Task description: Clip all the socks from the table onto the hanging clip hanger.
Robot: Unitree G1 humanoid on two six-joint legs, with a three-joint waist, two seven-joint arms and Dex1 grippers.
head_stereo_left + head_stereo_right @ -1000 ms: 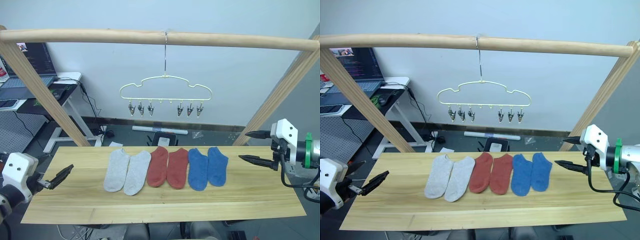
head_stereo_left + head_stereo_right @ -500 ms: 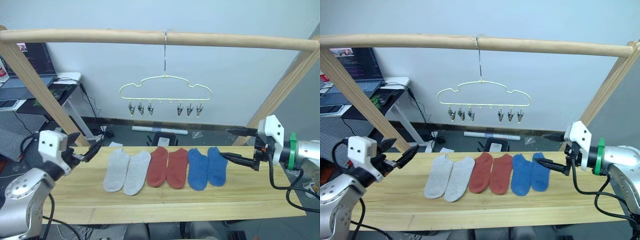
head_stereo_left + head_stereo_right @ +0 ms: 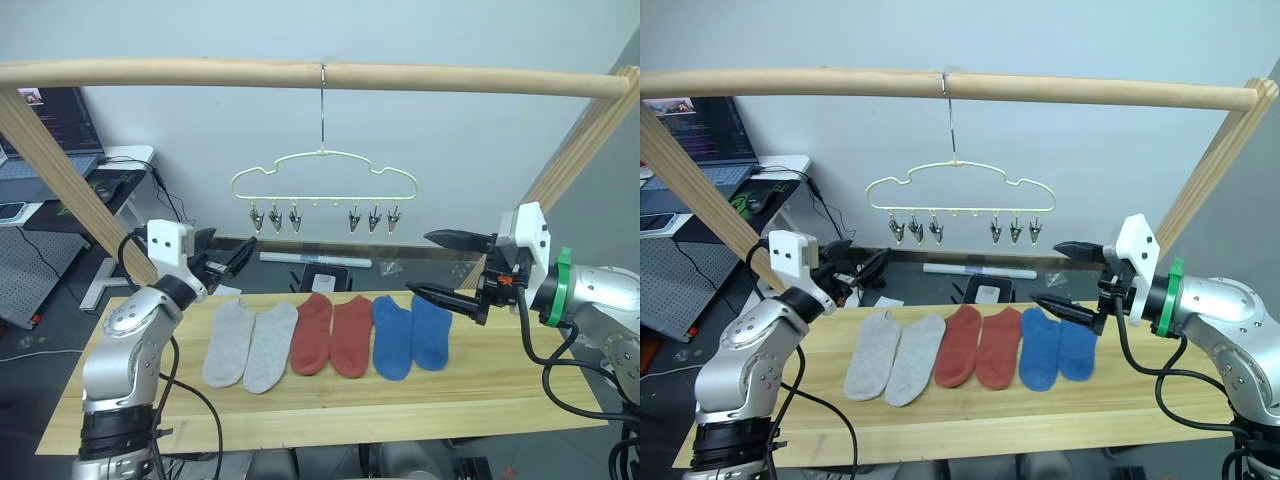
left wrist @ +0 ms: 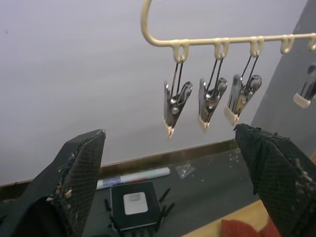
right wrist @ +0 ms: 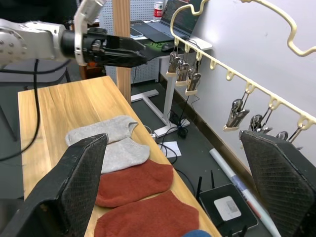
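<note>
Six socks lie side by side on the wooden table (image 3: 500, 400): two light grey (image 3: 230, 342), two red (image 3: 312, 333), two blue (image 3: 392, 337). The pale yellow clip hanger (image 3: 322, 178) hangs by its hook above them, its silver clips (image 4: 176, 106) holding nothing. My left gripper (image 3: 232, 257) is open, raised over the table's back left edge beside the grey socks, pointing toward the hanger's left clips. My right gripper (image 3: 416, 264) is open too, high above the blue socks. Nothing is between either pair of fingers.
A thick wooden rail (image 3: 320, 73) on slanted posts (image 3: 70, 170) carries the hanger. At the back left stands a small desk with a laptop (image 3: 60, 165). On the floor behind the table lie a black box (image 4: 134, 205) and a white tube (image 3: 315, 260).
Both arms have swung inward and up. The left gripper rose from the table's left end to its back edge by the grey socks. The right gripper moved left over the blue socks.
</note>
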